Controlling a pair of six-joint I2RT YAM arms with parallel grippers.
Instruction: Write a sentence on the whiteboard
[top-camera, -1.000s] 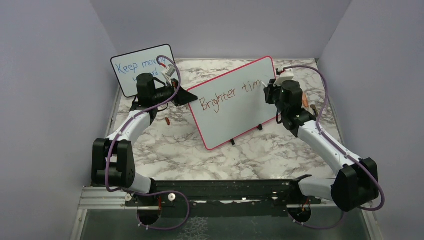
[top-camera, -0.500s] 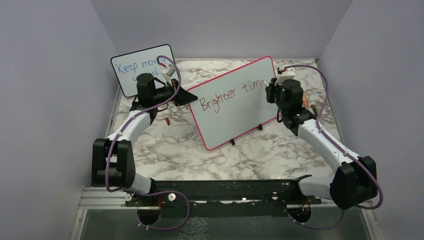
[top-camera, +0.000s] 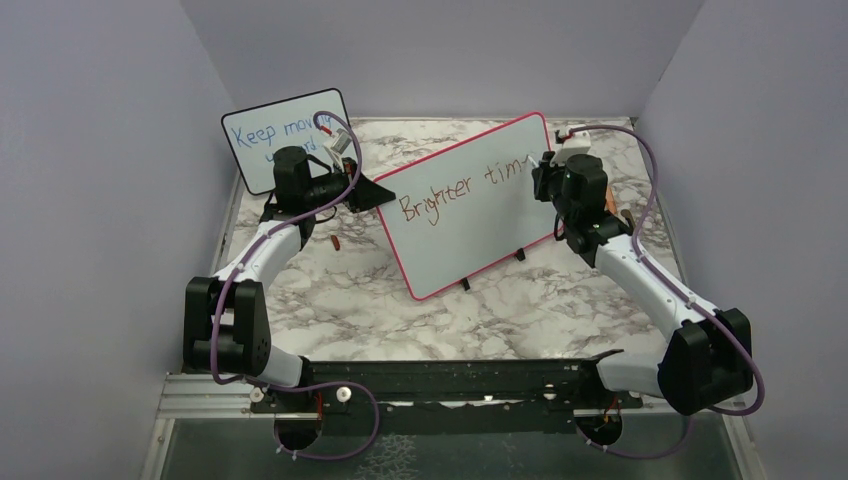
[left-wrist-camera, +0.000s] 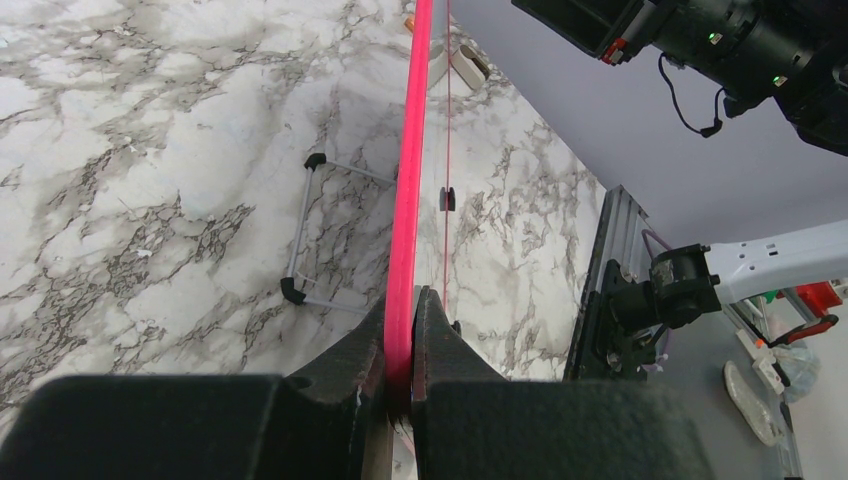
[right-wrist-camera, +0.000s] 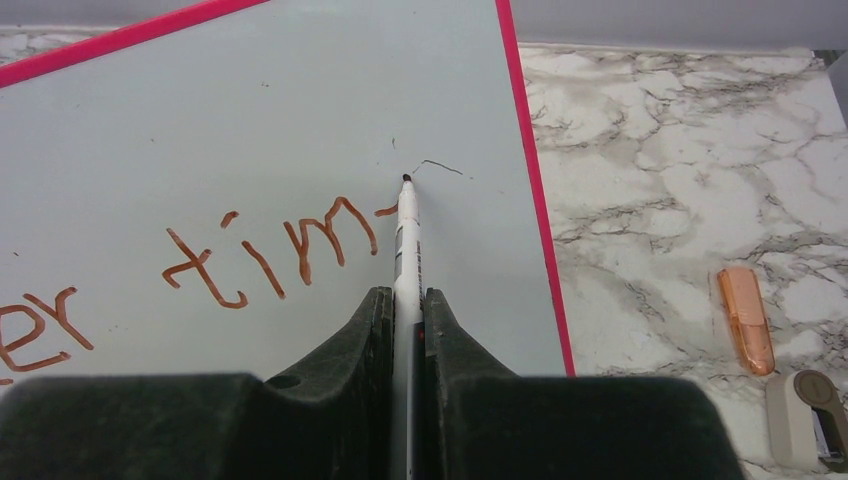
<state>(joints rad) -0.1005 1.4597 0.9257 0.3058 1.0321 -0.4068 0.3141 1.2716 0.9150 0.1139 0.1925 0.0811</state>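
The whiteboard (top-camera: 470, 215) with its thin red-pink frame stands tilted on small black feet mid-table. Reddish-brown writing on it (top-camera: 462, 184) reads "Brighter tim" with a short stroke after the m; it also shows in the right wrist view (right-wrist-camera: 270, 255). My left gripper (top-camera: 368, 192) is shut on the whiteboard's left edge; the pink frame (left-wrist-camera: 409, 180) runs between its fingers. My right gripper (top-camera: 540, 172) is shut on a white marker (right-wrist-camera: 405, 255), whose tip rests at the board surface just right of the "m", near the board's right edge.
A smaller black-framed board (top-camera: 285, 135) with blue writing stands at the back left behind my left arm. An orange oblong object (right-wrist-camera: 745, 318) and a grey-white object (right-wrist-camera: 808, 405) lie on the marble table right of the whiteboard. A small brown item (top-camera: 336, 243) lies near the left arm.
My right gripper with the marker has shifted slightly up and right along the board, past the "m". The left gripper and whiteboard have not moved.
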